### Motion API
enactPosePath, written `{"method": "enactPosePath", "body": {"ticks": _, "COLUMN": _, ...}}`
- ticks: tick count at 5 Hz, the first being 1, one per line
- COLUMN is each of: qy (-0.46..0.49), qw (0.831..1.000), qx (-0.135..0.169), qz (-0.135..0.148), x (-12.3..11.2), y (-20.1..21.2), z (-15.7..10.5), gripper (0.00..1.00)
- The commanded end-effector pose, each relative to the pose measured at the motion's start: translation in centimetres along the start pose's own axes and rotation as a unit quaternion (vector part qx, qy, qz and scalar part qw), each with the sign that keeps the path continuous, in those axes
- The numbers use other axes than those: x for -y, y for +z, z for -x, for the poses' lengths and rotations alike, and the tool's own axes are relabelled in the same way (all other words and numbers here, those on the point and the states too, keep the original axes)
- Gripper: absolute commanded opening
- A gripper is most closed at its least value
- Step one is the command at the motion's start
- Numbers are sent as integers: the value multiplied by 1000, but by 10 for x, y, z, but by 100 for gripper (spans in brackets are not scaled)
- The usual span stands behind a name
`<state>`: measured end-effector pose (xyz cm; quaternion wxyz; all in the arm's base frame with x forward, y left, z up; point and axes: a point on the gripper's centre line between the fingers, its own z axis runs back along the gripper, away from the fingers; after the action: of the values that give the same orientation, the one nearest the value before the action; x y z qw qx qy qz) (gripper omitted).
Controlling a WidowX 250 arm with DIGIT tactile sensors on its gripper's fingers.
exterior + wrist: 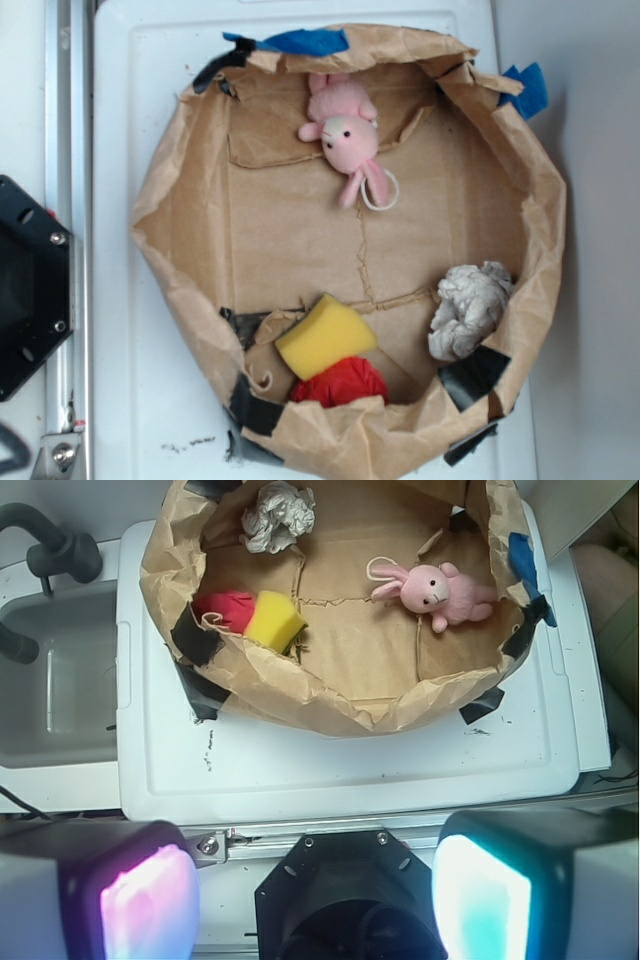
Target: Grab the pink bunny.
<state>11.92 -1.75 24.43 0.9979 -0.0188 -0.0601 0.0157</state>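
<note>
The pink bunny (345,140) lies at the far side of an open brown paper bag (160,230), ears and white loop pointing toward the bag's middle. In the wrist view the bunny (435,590) lies at the upper right inside the bag (330,705). My gripper (315,900) shows only in the wrist view, high above and well back from the bag. It is open, with its pink-lit pad (150,905) and teal-lit pad (480,900) far apart. Nothing is held between them. The gripper does not show in the exterior view.
Also in the bag are a yellow sponge (322,335), a red ball of cloth (342,383) beside it and a crumpled grey-white paper wad (468,308). The bag rests on a white board (350,770). A sink (50,680) lies to the left. The black robot base (25,290) stands nearby.
</note>
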Motion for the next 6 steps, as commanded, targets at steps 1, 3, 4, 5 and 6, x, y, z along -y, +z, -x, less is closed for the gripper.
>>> {"method": "enactPosePath", "body": {"ticks": 1, "qy": 0, "qw": 1000, "qx": 0, "qz": 0, "x": 0, "y": 0, "z": 0, "gripper": 100}}
{"method": "enactPosePath", "body": {"ticks": 3, "qy": -87, "qw": 996, "qx": -27, "qz": 24, "x": 14, "y": -20, "z": -72, "gripper": 100}}
{"method": "enactPosePath", "body": {"ticks": 4, "qy": -206, "qw": 976, "qx": -52, "qz": 43, "x": 17, "y": -35, "z": -91, "gripper": 100}}
{"method": "enactPosePath", "body": {"ticks": 5, "qy": -324, "qw": 941, "qx": -81, "qz": 60, "x": 1, "y": -60, "z": -96, "gripper": 100}}
{"method": "enactPosePath", "body": {"ticks": 6, "qy": -326, "qw": 943, "qx": -47, "qz": 36, "x": -35, "y": -73, "z": -97, "gripper": 100}}
